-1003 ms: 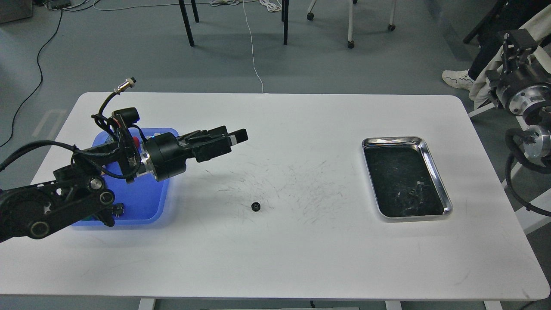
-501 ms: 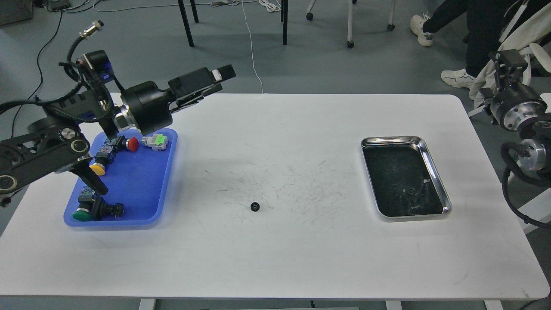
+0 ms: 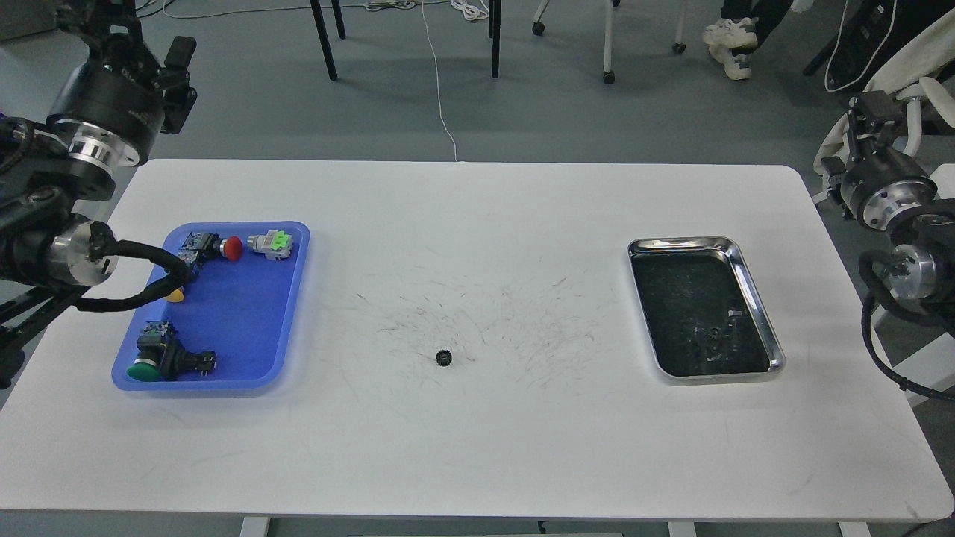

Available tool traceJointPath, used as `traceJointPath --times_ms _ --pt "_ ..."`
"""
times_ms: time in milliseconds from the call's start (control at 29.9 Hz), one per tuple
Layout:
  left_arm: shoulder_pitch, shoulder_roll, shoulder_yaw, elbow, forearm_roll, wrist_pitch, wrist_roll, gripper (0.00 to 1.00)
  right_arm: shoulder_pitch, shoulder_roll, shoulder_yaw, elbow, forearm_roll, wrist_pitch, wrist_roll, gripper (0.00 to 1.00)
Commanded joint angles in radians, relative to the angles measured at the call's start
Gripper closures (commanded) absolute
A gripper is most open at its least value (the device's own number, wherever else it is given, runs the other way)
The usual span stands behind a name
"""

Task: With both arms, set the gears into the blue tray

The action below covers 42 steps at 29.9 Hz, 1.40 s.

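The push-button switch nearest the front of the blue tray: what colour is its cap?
Green. The switch shows clearly in the head view.

- gear (image 3: 444,358): tiny black toothed wheel, flat on the white table, mid-front; well apart from both trays
- blue tray (image 3: 254,328): shallow, rounded corners, at table's left; holds coloured push-buttons

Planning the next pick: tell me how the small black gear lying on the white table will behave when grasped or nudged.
The black gear looks rigid and, being tiny, probably very light. It seems to lie flat on the white table, so a nudge would likely slide it rather than roll it. Its low profile may let it slip from a claw closing at table level.
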Motion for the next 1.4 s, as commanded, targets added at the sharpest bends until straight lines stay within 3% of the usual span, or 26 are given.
traceJointPath --times_ms 0,167,301,568,936,1370 --pt "0.039 -0.03 0.101 -0.004 0.106 -0.059 0.0 0.01 -0.009 -0.001 0.001 0.003 -0.001 -0.001 0.001 0.05" --pt "-0.01 -0.015 0.301 -0.009 0.32 -0.118 0.0 0.01 -0.029 0.001 0.001 0.003 -0.001 -0.001 0.003 0.05" --pt "-0.106 0.086 0.436 -0.058 0.361 -0.121 0.0 0.01 -0.036 0.001 0.001 0.003 -0.001 0.0 0.008 0.05" --pt "-0.241 0.093 0.618 -0.076 0.605 -0.108 0.0 0.01 -0.044 0.011 -0.007 0.003 -0.004 0.0 0.009 0.05" --pt "-0.338 -0.076 0.841 -0.038 0.857 -0.009 0.0 0.01 -0.043 0.021 -0.013 0.005 -0.01 0.0 0.008 0.05" --pt "-0.372 -0.257 0.993 0.163 0.967 0.066 0.0 0.02 -0.055 0.021 0.004 -0.018 -0.011 -0.006 0.003 0.05"
